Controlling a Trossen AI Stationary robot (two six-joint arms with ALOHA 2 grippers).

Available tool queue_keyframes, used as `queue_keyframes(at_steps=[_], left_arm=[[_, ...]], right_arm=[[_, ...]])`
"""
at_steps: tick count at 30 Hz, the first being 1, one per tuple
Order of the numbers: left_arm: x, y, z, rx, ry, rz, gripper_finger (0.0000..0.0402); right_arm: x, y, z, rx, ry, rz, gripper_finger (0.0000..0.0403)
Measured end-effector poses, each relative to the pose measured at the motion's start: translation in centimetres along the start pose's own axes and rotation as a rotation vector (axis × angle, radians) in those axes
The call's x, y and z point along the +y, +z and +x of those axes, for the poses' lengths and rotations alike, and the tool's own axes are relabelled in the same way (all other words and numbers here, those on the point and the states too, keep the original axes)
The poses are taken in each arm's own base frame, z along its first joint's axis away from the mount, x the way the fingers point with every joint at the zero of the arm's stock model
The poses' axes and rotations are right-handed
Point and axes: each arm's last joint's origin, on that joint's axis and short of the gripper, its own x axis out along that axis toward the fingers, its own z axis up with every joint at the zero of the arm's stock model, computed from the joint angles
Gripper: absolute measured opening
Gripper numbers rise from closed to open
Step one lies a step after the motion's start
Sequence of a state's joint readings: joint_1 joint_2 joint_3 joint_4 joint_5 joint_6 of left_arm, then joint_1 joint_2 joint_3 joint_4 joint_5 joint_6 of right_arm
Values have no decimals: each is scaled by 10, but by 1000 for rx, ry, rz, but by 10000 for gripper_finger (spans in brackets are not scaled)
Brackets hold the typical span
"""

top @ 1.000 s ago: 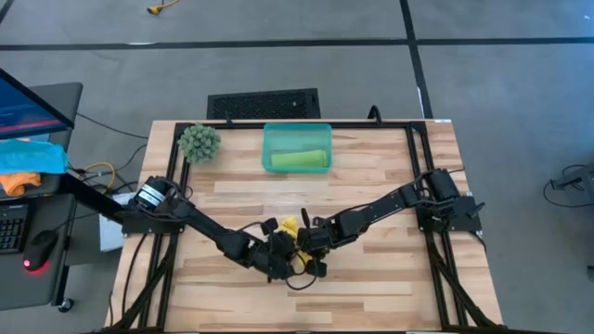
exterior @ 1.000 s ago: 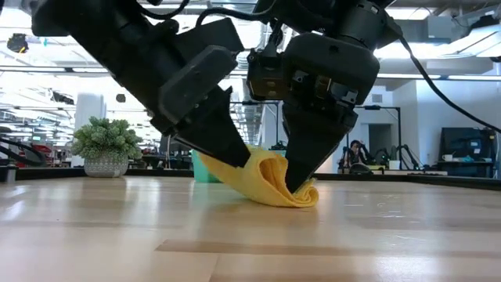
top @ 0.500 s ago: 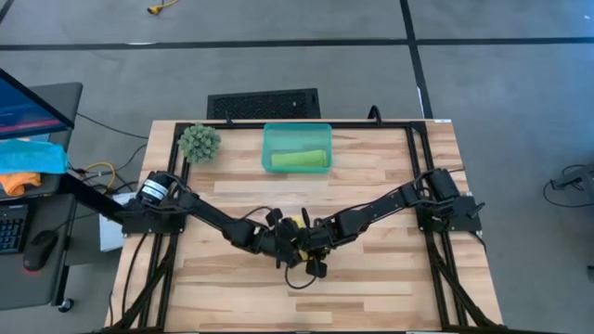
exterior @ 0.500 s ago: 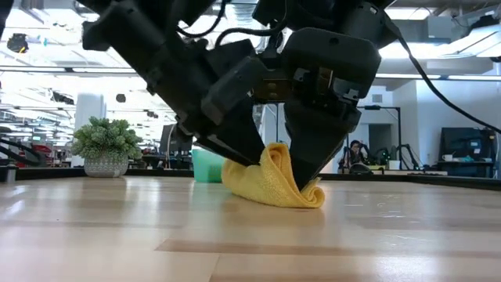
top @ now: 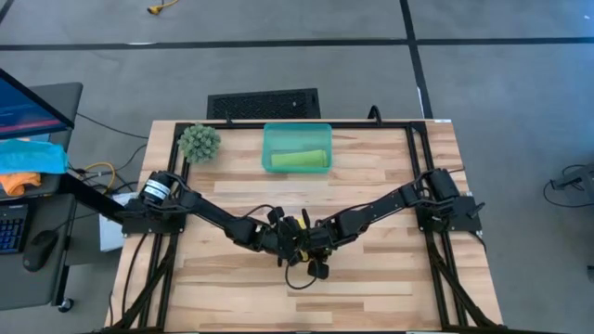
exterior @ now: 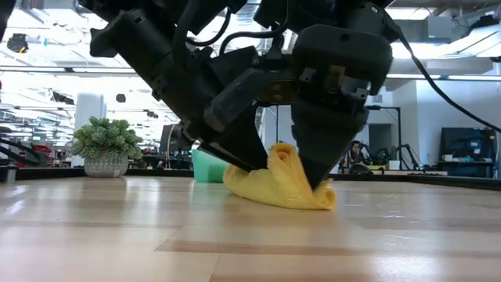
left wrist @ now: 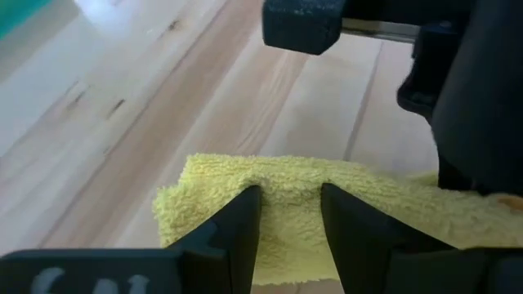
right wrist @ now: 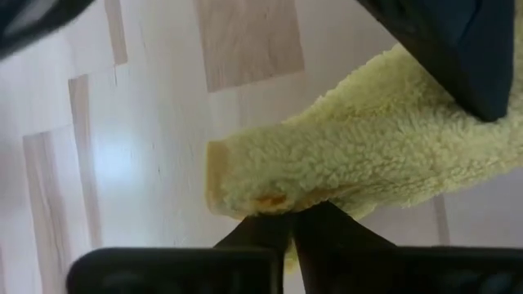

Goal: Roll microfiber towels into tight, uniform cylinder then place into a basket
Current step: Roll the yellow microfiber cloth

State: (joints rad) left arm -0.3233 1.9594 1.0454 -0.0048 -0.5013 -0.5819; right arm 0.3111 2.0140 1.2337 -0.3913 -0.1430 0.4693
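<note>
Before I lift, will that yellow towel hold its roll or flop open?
Probably flops: the yellow towel sags in loose folds between the left pincer and right pincer. Its fluffy pile looks grippy, not slippery. It seems light, bunching easily on the table.

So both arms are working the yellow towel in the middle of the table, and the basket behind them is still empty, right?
Not quite: the basket is not empty. The high view shows a rolled lime green towel lying in it. The rest holds: the left gripper and the right gripper are both on the yellow towel mid-table.
</note>
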Motion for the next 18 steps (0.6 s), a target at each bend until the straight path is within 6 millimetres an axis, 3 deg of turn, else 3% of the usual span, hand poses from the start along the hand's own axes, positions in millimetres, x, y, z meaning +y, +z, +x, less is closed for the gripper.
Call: queue_keyframes(at_steps=[9, 18], left_arm=[[2, -2, 2, 57, -49, 46, 127], [5, -2, 4, 94, -72, 75, 127]], right_arm=[[0, -2, 0, 23, -2, -28, 74], [-3, -4, -1, 64, 23, -40, 73]])
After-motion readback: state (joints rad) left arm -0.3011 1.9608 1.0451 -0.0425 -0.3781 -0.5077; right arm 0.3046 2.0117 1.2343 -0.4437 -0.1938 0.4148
